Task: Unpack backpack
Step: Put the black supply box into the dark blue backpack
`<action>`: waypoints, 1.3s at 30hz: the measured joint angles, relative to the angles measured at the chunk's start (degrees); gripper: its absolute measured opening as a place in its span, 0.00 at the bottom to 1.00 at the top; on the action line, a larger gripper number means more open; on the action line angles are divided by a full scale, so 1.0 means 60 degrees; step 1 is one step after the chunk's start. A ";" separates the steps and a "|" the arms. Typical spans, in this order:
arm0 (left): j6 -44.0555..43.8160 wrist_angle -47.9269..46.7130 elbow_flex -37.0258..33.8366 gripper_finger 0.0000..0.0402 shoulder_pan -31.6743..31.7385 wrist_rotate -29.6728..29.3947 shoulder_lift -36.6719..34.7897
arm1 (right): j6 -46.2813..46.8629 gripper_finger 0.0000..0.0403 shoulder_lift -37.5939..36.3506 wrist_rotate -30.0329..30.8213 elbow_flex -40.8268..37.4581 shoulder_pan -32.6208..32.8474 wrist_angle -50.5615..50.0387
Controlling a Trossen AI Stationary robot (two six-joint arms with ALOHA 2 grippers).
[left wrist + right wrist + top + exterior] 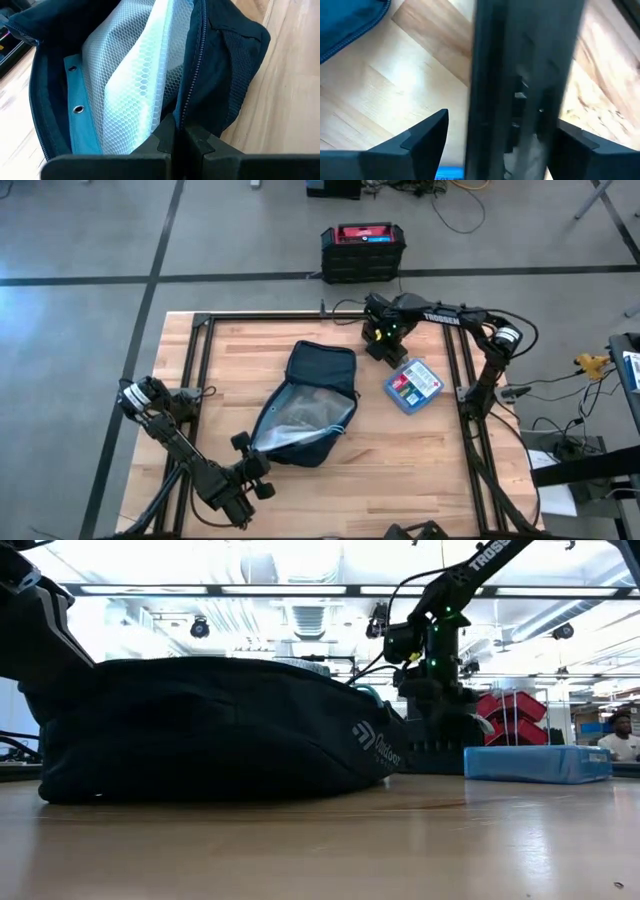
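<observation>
Backpack (305,405) lies mid-counter, unzipped; left gripper (180,142) jaws pinched on its zipper edge; right gripper (495,130) jaws apart, holding a dark object; fabric could slip if tugged hard.

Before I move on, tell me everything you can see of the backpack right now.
The backpack is a dark navy soft fabric bag lying flat near the middle of the wooden table. Its zipper is open, showing light grey lining and white mesh inside. A small white logo shows on its side in the low view. The left gripper is at its near end, fingers shut on the zippered edge. The blue box lies apart from it, near the right gripper.
</observation>
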 joint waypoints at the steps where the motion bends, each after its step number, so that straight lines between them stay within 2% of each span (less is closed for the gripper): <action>1: 0.0000 0.0011 0.0000 0.00 0.0000 -0.0007 0.0000 | 0.0002 0.64 0.0061 0.0013 -0.0084 0.0005 0.0087; 11: 0.0022 0.0111 0.0000 0.00 0.0000 -0.0004 0.0004 | 0.0002 0.58 0.1354 -0.0249 -0.0506 -0.0017 0.0612; 15: 0.0025 0.0104 0.0000 0.00 0.0000 0.0000 0.0007 | -0.0102 0.58 0.1222 -0.0223 -0.0407 -0.0049 0.0543; 23: 0.0025 0.0138 -0.0004 0.00 0.0000 0.0004 0.0008 | -0.0076 0.63 -0.0081 -0.0151 -0.0018 -0.0079 0.0574; 30: 0.0006 0.0200 -0.0004 0.00 0.0000 0.0000 0.0011 | 0.0001 0.67 -0.0597 -0.0147 0.0115 -0.0119 0.0423; 39: -0.0004 0.0311 -0.0004 0.00 0.0000 0.0000 0.0036 | 0.0009 0.69 0.0486 -0.0145 -0.0358 -0.0159 0.0988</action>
